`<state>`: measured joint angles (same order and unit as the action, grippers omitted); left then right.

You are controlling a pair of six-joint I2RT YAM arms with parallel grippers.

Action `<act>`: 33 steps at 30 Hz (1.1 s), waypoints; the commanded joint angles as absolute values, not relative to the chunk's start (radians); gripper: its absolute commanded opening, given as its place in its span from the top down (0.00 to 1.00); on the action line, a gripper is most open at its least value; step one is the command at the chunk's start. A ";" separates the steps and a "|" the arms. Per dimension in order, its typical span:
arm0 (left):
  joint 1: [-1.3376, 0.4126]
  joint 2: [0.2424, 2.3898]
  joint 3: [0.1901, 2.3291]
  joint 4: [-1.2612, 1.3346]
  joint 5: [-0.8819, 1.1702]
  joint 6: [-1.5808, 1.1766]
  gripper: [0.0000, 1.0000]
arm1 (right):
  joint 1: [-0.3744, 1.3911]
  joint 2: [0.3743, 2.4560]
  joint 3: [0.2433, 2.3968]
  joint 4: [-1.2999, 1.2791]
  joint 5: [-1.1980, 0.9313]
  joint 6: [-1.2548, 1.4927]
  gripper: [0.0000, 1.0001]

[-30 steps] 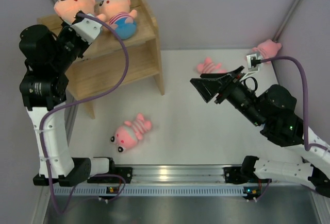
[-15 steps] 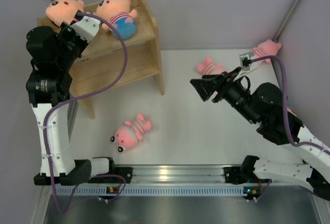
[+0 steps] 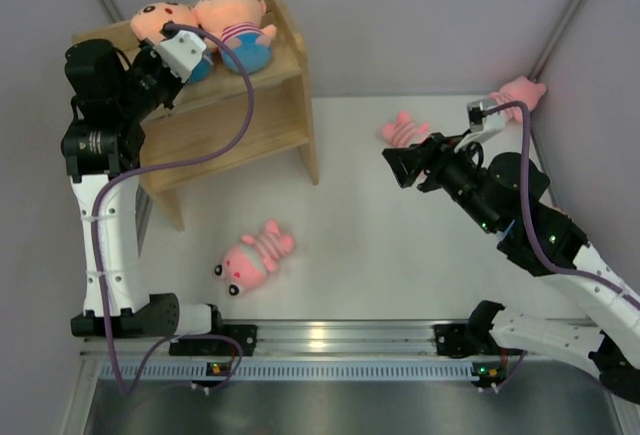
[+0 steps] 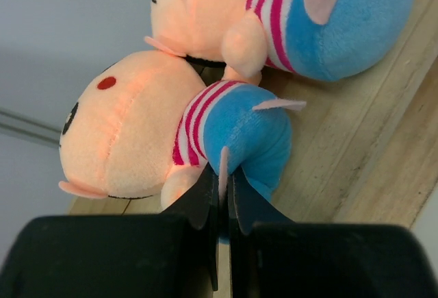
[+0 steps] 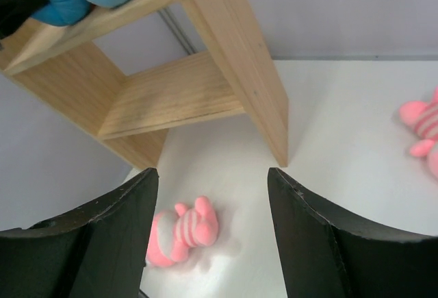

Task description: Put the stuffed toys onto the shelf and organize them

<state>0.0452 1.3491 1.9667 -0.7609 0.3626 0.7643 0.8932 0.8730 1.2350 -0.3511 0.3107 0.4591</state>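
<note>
The wooden shelf (image 3: 255, 120) stands at the far left. Two peach dolls lie on its top tier. My left gripper (image 3: 193, 65) is shut on a small flap on the blue pants of the left doll (image 3: 158, 23), which lies touching the right doll (image 3: 235, 17). The left wrist view shows the pinch (image 4: 222, 175), the held doll (image 4: 130, 133) and the other doll (image 4: 287, 10). Three pink pigs lie on the table: near the front (image 3: 255, 258), at mid-right (image 3: 405, 129) and in the far right corner (image 3: 520, 90). My right gripper (image 3: 402, 167) is open and empty above the table.
The right wrist view looks between its fingertips (image 5: 147, 181) toward the front pig (image 5: 181, 233), the shelf's lower tier (image 5: 178, 96) and side panel (image 5: 239, 51). Grey walls close the cell. A metal rail (image 3: 330, 337) runs along the near edge.
My left gripper has carried its doll to the right along the top tier until it touches the other doll. My right gripper has drawn back slightly to the right, still open.
</note>
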 commanded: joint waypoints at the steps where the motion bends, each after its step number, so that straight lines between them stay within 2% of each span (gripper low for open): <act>1: 0.048 1.384 2.022 -0.752 0.543 0.756 1.00 | 0.806 0.885 1.239 -0.423 0.353 0.433 0.35; 7: 0.057 1.376 2.007 -0.753 0.560 0.759 1.00 | 0.622 0.917 1.206 -0.569 0.387 0.423 0.30; 9: 0.061 1.370 1.987 -0.753 0.499 0.753 1.00 | 0.516 0.922 1.163 -0.598 0.409 0.428 0.21; 10: 0.060 1.356 1.979 -0.752 0.479 0.755 0.79 | 0.441 0.922 1.143 -0.606 0.420 0.428 0.17; 11: 0.061 1.347 1.961 -0.752 0.441 0.756 0.60 | 0.402 0.925 1.125 -0.612 0.437 0.436 0.07; 13: 0.061 1.318 1.941 -0.749 0.404 0.765 0.32 | 0.291 0.933 1.066 -0.633 0.452 0.451 0.00; 16: 0.061 1.281 1.892 -0.716 0.318 0.747 0.19 | 0.118 0.962 1.005 -0.675 0.428 0.555 0.01; 21: 0.063 1.241 1.875 -0.693 0.220 0.710 0.16 | -0.135 1.019 0.968 -0.752 0.405 0.664 0.00; 25: 0.063 1.206 1.878 -0.693 0.187 0.660 0.12 | -0.265 0.976 0.901 -0.660 0.385 0.710 0.01; 27: 0.061 1.174 1.868 -0.695 0.181 0.629 0.11 | -0.287 0.956 0.859 -0.548 0.278 0.660 0.02; 28: 0.061 1.163 1.850 -0.696 0.176 0.618 0.11 | -0.288 0.951 0.842 -0.485 0.094 0.572 0.10; 29: 0.063 1.148 1.839 -0.695 0.173 0.588 0.11 | -0.290 0.948 0.807 -0.345 0.009 0.549 0.12; 31: 0.063 1.109 1.804 -0.724 0.175 0.555 0.10 | -0.284 0.972 0.785 -0.237 -0.160 0.566 0.15; 33: 0.061 1.068 1.778 -0.752 0.183 0.523 0.10 | -0.252 1.081 0.842 -0.218 -0.182 0.566 0.15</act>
<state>0.0586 1.1240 1.8088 -0.7582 0.1940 0.6044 -0.2756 1.0016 0.7948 -0.4347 0.0410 0.6006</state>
